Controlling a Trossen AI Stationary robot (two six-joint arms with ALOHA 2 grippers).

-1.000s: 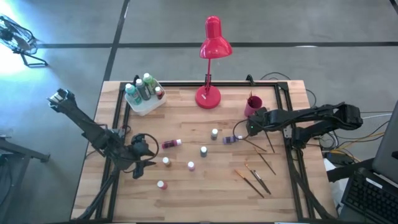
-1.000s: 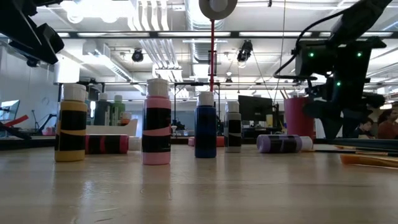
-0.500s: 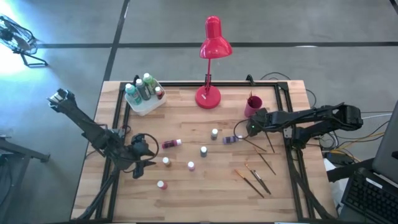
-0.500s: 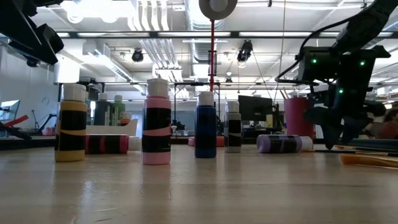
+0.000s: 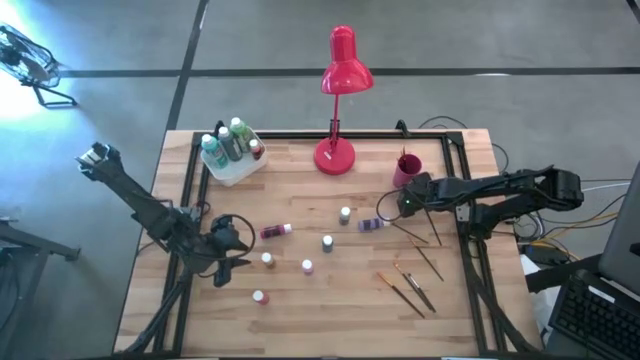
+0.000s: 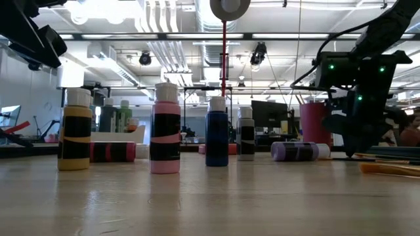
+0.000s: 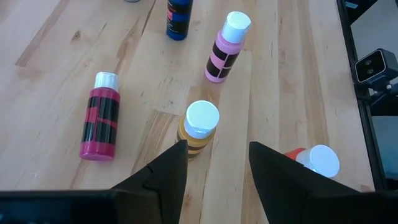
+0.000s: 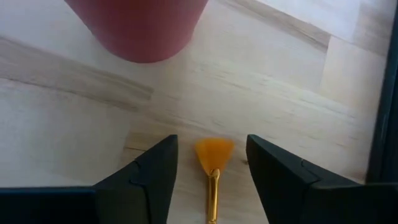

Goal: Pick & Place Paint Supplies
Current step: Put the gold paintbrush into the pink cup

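Observation:
Several small white-capped paint bottles stand on their bases on the wooden table (image 5: pixel 300 185); a magenta bottle (image 5: pixel 275 231) and a purple bottle (image 5: pixel 372 224) lie on their sides. Thin paintbrushes (image 5: pixel 412 290) lie flat at the near right. My right gripper (image 8: pixel 211 140) points steeply down beside the pink cup (image 8: pixel 137 31). It is open, with one finger on either side of a brush's orange bristles (image 8: pixel 213 151) and a gap to each. My left gripper (image 7: pixel 217 146) hangs open above the table's left part, just short of a yellow bottle (image 7: pixel 198 127).
A red desk lamp (image 5: pixel 338 100) stands at the far middle. At the far left a white tray (image 5: pixel 232 165) holds several bottles. Pink (image 7: pixel 225 46), blue (image 7: pixel 177 12) and red (image 7: pixel 314 160) bottles stand around the yellow one. A black frame (image 5: pixel 460 230) runs along the table's edges.
My right gripper has sunk a little toward the table beside the pink cup and turned about its own axis. My left gripper and all the bottles and brushes have kept still.

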